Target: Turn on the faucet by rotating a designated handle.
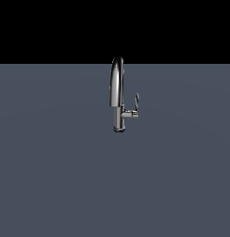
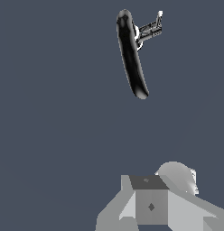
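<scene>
Chrome-slick and rigid, the faucet stands mid-floor; its handle, on the exterior view's right, likely wants a push at the blade, though the gripper's finger state is hidden

**Robot body, wrist view only**

Visible only in wrist view: pale grey, faceted gripper housing, flat-shaded. Central boxy block, darker grey top face, small dark diamond mark on top and on front. Angled light-grey panels flaring to both sides. Rounded whitish dome behind the block. Fingertips out of frame. Nothing of it in exterior view.
</scene>
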